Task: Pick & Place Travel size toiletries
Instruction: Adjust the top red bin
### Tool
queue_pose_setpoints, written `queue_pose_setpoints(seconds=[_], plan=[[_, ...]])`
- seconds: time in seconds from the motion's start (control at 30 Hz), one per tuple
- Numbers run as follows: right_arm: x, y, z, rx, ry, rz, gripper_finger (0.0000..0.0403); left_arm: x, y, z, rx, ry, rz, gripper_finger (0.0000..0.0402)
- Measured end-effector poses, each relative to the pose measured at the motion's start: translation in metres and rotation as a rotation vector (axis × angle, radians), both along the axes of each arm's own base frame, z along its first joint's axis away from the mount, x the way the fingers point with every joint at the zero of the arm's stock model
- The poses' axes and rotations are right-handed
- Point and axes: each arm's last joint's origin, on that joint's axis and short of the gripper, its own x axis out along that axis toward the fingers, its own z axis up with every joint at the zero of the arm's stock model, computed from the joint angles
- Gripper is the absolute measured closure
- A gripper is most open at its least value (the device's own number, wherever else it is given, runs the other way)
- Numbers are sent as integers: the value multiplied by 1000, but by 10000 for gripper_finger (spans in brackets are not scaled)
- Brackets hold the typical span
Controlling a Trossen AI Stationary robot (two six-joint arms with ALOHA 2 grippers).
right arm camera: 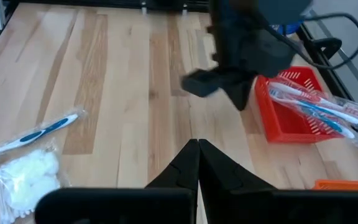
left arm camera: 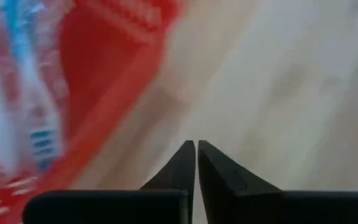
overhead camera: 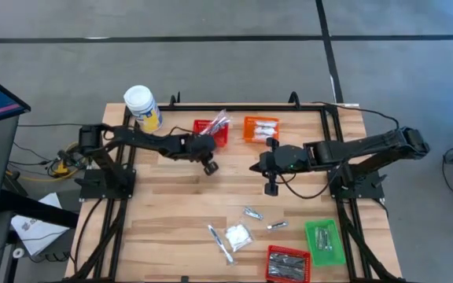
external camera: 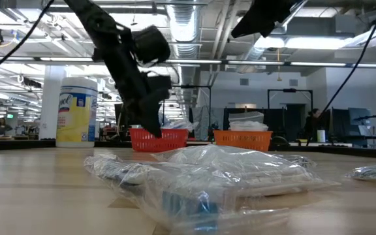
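Wooden plank surface [overhead camera: 171, 212]: clear-wrapped toiletries [overhead camera: 238, 234] loose near its front edge. Red mesh basket [overhead camera: 210, 130] holds wrapped toothbrushes [right arm camera: 316, 106] (blue-bristled). Left end effector [overhead camera: 210, 166] beside it, clenched, empty. Right end effector [overhead camera: 270, 189] clenched mid-surface. Yellow jar [overhead camera: 142, 107] behind.

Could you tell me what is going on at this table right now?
The robot is sorting travel toiletries into small baskets. The left gripper is shut and empty beside the far red basket, which holds wrapped toothbrushes. The right gripper waits, shut, over mid-table. Several loose packets lie on the near side of the table, next to a green basket and a second red basket. The orange basket already holds packets.
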Motion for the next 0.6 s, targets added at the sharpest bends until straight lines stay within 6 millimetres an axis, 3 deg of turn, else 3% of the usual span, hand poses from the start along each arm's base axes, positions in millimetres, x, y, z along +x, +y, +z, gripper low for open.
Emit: queue_pose_setpoints(seconds=[0.17, 0.37, 0.6], plan=[[0, 0, 1, 1, -8, 0, 403, -4, 30, -10, -2, 8, 100, 400], [2, -1, 3, 9, -35, -9, 403, -9, 54, -8, 91, -25, 240, 401], [2, -2, 2, 10, -27, -11, 403, -3, 47, -7, 26, -58, 110, 401]])
